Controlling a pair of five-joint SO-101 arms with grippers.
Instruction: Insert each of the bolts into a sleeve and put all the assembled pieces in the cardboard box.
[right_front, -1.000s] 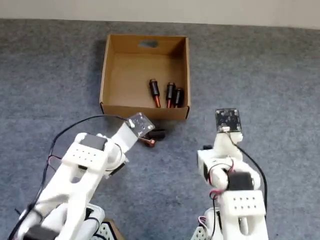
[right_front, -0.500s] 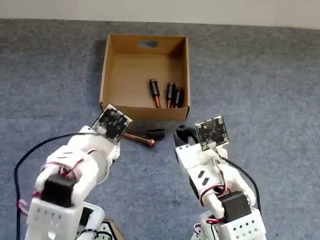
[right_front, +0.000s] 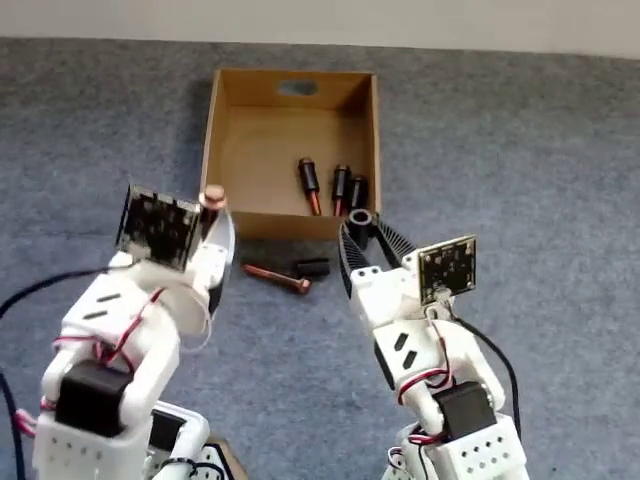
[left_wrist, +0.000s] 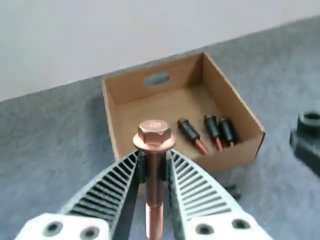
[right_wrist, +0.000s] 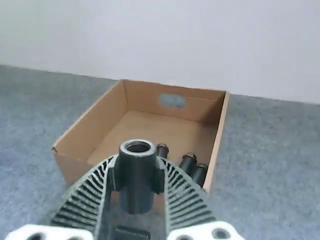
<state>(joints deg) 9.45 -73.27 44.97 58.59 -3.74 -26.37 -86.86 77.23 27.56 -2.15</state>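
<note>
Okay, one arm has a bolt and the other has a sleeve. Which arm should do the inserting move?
Probably left. The left jaws grip the bolt by its shank, so it can be tipped and steered. The right jaws hold the sleeve upright with its bore open upward, a steady target.

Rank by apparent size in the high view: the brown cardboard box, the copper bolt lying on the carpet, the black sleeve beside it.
1. Brown cardboard box.
2. Copper bolt on the carpet.
3. Black sleeve beside it, shorter than the bolt.
All at carpet level; nearness barely matters.
</note>
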